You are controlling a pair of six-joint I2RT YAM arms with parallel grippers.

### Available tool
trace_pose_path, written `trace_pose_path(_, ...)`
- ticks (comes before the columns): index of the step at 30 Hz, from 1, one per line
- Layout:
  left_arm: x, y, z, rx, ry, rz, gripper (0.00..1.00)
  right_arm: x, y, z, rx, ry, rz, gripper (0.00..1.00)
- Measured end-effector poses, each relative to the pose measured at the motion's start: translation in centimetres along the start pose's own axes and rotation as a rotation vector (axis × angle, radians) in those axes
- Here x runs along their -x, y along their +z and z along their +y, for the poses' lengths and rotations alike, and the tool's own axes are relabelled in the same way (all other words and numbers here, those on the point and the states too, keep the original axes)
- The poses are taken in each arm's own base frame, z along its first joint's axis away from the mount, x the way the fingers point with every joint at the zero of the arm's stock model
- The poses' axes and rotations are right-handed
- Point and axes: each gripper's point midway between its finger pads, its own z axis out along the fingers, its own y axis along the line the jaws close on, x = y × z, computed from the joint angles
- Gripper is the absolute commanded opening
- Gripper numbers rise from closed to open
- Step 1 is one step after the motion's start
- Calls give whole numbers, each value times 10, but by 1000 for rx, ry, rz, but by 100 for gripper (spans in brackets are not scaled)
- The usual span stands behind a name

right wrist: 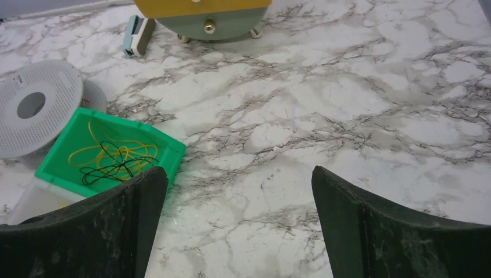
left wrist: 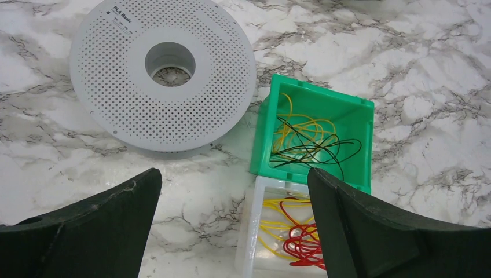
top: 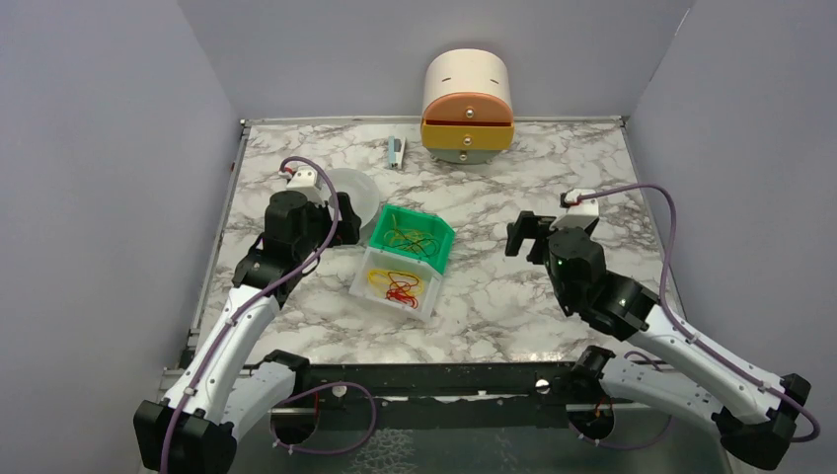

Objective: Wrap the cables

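Left gripper (left wrist: 233,175) agape | red cables (left wrist: 301,249) in white bin (left wrist: 248,231) (tangled)

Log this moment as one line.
left gripper: open, empty, near spool | right gripper: open, empty | red cables: loose in white bin, unwrapped

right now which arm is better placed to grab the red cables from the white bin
Left, probably. The left fingers, open, hang close beside the white bin, and the red cables in it show in that wrist view. The right fingers, also open, sit farther off.
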Motion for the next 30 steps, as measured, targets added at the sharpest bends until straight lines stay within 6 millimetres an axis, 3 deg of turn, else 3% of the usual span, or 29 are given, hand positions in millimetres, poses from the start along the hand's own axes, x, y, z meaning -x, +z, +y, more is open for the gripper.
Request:
trace_pose_path(5,0,0,-3,-19,-1,2,99,-7,9,7,0,-12,13,100)
trace_pose_path(13,4,-5,-6,-34,0,-14,99,-35,25,28,53,-97,101,100)
trace_pose_path(30,10,-12,-9,-37,0,-47,99,-54,21,101,475,-250,132,100)
